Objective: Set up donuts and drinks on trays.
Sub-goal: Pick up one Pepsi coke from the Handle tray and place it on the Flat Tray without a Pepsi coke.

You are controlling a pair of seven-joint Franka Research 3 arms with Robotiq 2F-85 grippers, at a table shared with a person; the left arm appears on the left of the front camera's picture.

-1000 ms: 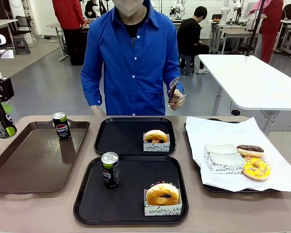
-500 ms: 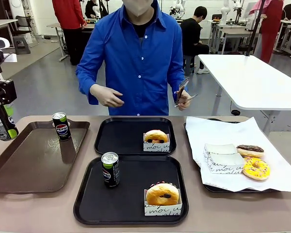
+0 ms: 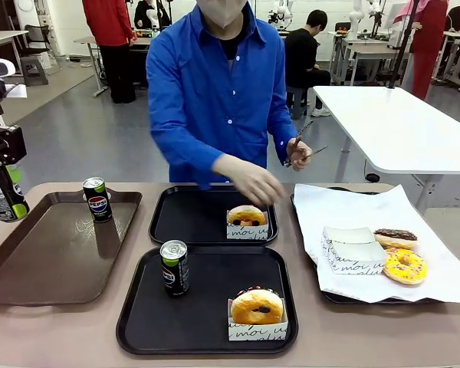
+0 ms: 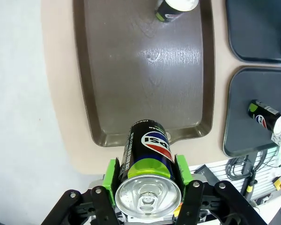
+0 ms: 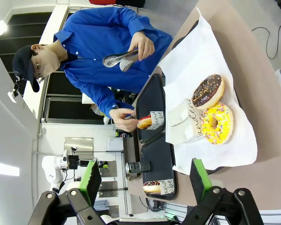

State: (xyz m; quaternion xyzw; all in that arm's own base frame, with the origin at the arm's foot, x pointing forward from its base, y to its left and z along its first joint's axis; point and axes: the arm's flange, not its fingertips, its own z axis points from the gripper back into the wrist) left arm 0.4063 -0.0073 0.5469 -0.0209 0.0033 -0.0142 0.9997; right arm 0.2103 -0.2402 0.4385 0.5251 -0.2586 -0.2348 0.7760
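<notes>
While the left gripper point(image 4: 148, 174) pinches a soda can point(image 4: 149, 150) between its pads point(image 4: 113, 174) above the brown tray's point(image 4: 145, 70) outer edge, the right gripper point(image 5: 145, 182) hangs spread and empty. The near black tray point(image 3: 211, 303) has a drink point(image 3: 174, 267) and a boxed donut point(image 3: 257, 305). The far black tray point(image 3: 188, 218) has only a donut point(image 3: 247, 215), with a person's hand point(image 3: 253, 184) over it. Next, probably: carry the can there and set it upright, clear of that hand.

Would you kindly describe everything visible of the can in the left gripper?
The can is slim, black, seemingly metal, with a sealed silver top, a round red-white-blue logo and a green band. It is roughly upright, clamped between the green pads of the left gripper, held clear of the table beside the brown tray.
</notes>
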